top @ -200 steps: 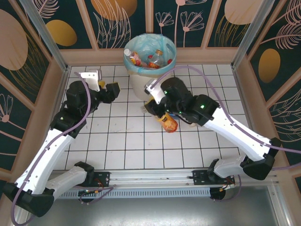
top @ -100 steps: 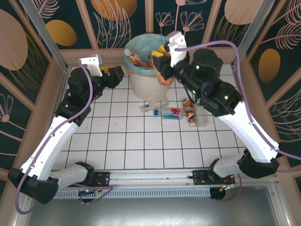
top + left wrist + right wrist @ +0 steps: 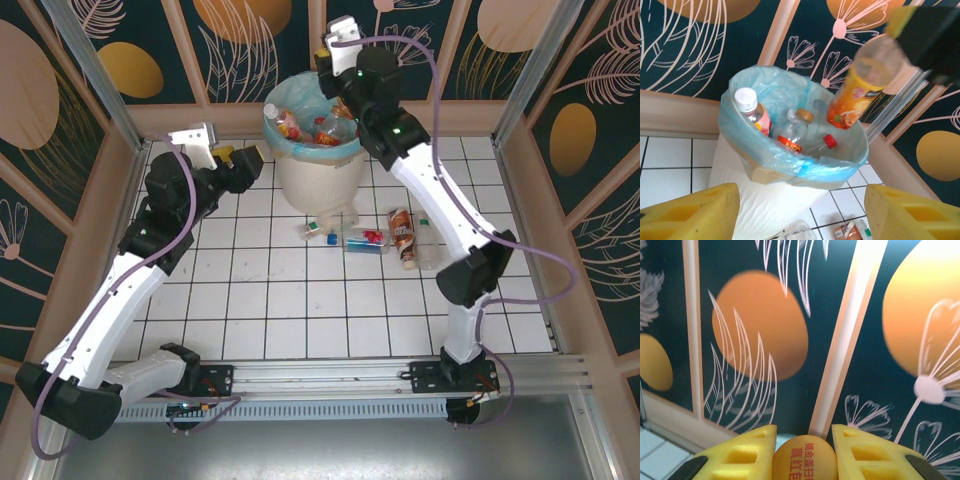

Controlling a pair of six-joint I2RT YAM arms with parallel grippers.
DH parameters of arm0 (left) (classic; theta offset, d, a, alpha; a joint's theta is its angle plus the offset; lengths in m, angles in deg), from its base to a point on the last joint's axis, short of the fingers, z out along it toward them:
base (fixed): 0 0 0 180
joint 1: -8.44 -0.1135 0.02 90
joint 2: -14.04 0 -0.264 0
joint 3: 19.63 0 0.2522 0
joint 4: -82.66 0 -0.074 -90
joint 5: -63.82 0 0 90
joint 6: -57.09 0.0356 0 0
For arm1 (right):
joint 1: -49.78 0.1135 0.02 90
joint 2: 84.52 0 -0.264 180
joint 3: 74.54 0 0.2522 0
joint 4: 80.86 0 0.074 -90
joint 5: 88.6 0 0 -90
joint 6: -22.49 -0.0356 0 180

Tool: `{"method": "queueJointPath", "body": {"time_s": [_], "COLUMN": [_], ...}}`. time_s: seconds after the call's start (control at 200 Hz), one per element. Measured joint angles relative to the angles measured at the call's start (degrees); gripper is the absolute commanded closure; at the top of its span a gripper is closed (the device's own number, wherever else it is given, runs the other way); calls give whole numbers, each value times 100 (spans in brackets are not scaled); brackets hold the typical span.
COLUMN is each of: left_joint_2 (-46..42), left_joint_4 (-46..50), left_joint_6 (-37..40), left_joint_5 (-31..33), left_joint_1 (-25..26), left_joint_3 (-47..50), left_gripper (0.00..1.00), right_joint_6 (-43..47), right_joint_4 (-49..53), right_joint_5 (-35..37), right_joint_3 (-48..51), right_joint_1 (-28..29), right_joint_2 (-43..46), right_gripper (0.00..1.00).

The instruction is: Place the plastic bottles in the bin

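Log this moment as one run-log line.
right gripper: shut on orange bottle, held over bin | left gripper: open, empty, facing bin | loose bottles: lying by bin base

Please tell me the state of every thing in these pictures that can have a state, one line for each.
bin, upright, lined with a blue bag
bottles in the bin, dropped in, piled loosely
orange bottle, gripped, tilted over the bin
loose bottles, lying on their sides on the table beside the bin
left gripper, open, empty
right gripper, shut on the orange bottle
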Motion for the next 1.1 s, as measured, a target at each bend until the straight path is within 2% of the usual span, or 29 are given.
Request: {"method": "queueJointPath", "body": {"time_s": [0.105, 0.235, 0.485, 0.616, 0.846, 1.101], "left_joint_2": [-72, -136, -144, -144, -205, -273], "left_joint_4": [11, 9, 4, 7, 4, 11], "left_joint_6": [0, -33, -216, -275, -280, -302], "left_joint_5": [24, 24, -4, -37, -46, -44], "left_joint_1": [0, 0, 0, 0, 0, 0], "left_joint_3": [125, 302, 610, 688, 809, 879], "left_gripper": [32, 32, 32, 32, 32, 32], "right_joint_6": [-166, -474, -1375, -1838, -2170, -2218], "right_joint_4": [105, -7, -903, -1128, -1043, -262], "right_joint_5": [-197, -387, -704, -883, -1012, -1224], "right_joint_3": [74, 413, 2002, 2452, 2310, 1235], "right_joint_1": [-79, -122, -297, -505, -568, -584], "right_joint_2": [-297, -264, 479, 728, 605, 55], "right_gripper": [100, 99, 97, 96, 96, 97]}}
